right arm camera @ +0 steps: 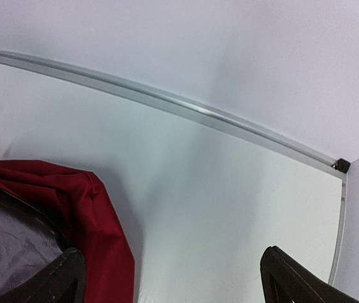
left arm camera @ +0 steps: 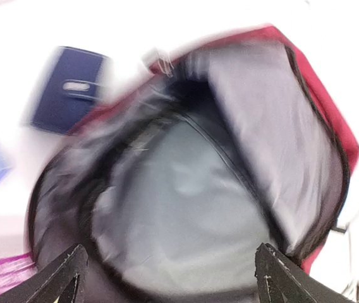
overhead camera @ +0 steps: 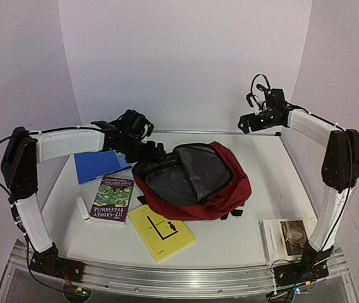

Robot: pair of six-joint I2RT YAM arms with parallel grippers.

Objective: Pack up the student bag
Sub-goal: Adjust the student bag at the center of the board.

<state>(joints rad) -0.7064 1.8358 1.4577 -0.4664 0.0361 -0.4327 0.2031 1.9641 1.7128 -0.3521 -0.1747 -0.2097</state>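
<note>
The student bag (overhead camera: 224,189) lies in the middle of the table, dark red, its mouth unzipped and the grey lining (overhead camera: 179,177) showing. My left gripper (overhead camera: 151,153) hovers at the bag's left rim. In the blurred left wrist view this gripper (left arm camera: 167,278) stands open over the lining (left arm camera: 186,202), with nothing between its fingers (left arm camera: 62,274). My right gripper (overhead camera: 250,123) hangs raised at the back right, apart from the bag. In the right wrist view it (right arm camera: 173,281) is open over bare table, the bag's red fabric (right arm camera: 100,233) beside its left finger.
On the table left of the bag lie a blue book (overhead camera: 94,165), a purple book (overhead camera: 112,199) and a small white object (overhead camera: 83,209). A yellow book (overhead camera: 160,232) sits in front of the bag, a pale book (overhead camera: 287,235) near the right arm's base. A metal rail (right arm camera: 167,101) edges the table's far side.
</note>
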